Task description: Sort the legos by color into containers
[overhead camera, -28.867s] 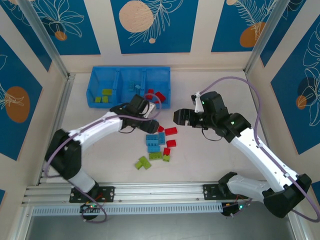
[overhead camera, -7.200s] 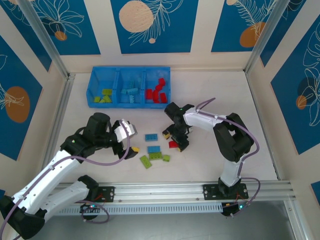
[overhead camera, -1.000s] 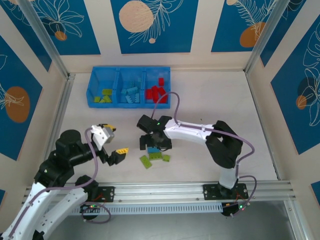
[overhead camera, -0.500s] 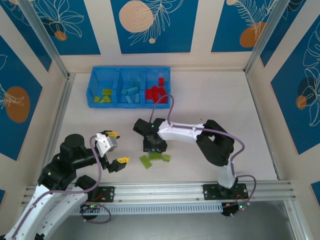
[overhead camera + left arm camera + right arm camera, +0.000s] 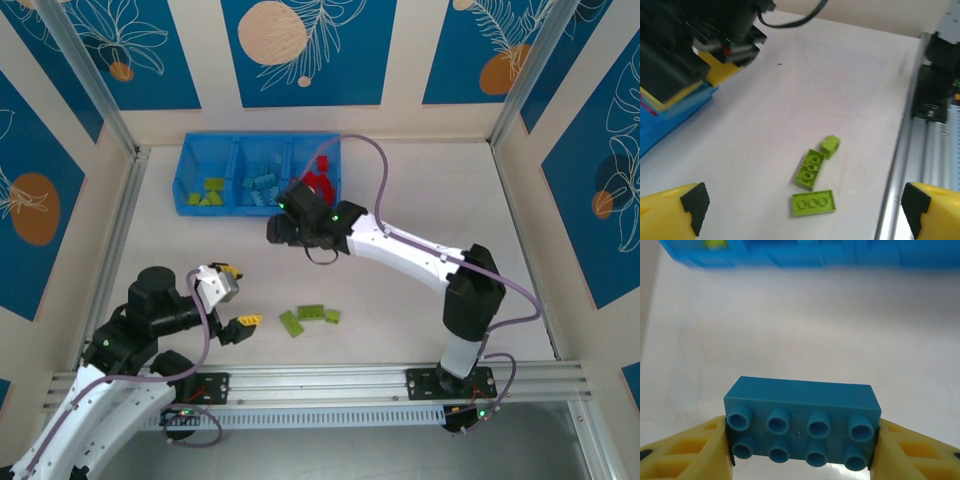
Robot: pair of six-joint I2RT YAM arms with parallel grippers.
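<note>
Blue leaf-print panels [image 5: 300, 50] wall in the pale bench [image 5: 430, 190] you are working over. The light blue brick [image 5: 800, 422] is a two-by-four with its studs facing the right wrist camera, and the right tool [image 5: 802, 440] is clamped on its two short ends, carrying it clear of the bench. In the top view that tool [image 5: 280, 230] sits left of centre, just in front of the bin [image 5: 210, 140] in the upper left of the frame.

Expect the brick to feel light and fully rigid. It will not give under the pads, but its smooth plastic faces look slick, so an off-centre pinch could let it swivel. Flat opposite faces are the place to hold it, never the studs. The end-to-end grip you have looks square and centred.

The middle compartment [image 5: 262, 160] already holds light blue pieces, so I judge that is where this one belongs. Lime pieces lie in the left cell and red ones in the right.

Three lime green bricks [image 5: 311, 315] lie close together on the bench at lower centre, not yet sorted. They should handle the same way, though the smallest gives you little face to pinch.

Your left tool [image 5: 236, 296] hangs at lower left with its jaws spread wide and nothing in them.
</note>
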